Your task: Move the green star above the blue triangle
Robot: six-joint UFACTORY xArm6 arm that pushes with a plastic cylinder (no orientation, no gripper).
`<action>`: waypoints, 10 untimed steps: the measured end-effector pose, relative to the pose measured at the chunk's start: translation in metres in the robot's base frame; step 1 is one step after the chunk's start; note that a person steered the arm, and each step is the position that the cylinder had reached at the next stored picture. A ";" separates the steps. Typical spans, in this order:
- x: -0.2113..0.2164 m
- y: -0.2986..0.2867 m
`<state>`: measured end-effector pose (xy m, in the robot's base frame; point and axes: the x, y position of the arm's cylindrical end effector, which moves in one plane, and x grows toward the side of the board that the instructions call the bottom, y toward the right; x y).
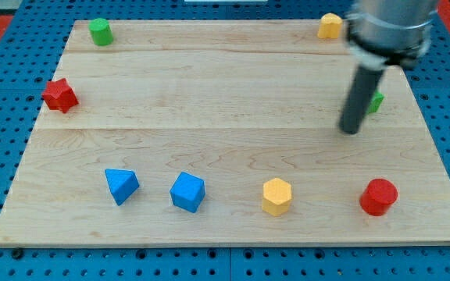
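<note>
The green star (pixel 376 102) lies near the board's right edge, mostly hidden behind my rod; only a small green part shows. The blue triangle (pixel 121 186) lies at the lower left of the board. My tip (pixel 351 129) rests on the board just left of and slightly below the green star, close to it; contact cannot be told. The star is far to the right of the blue triangle and higher in the view.
A blue cube (pixel 187 192), a yellow hexagon (pixel 276 196) and a red cylinder (pixel 378 197) line the lower board. A red star-like block (pixel 59 95) sits at the left edge, a green cylinder (pixel 100 32) at the top left, a yellow block (pixel 330 26) at the top right.
</note>
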<state>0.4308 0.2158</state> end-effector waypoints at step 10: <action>-0.065 -0.057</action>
<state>0.3660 0.1591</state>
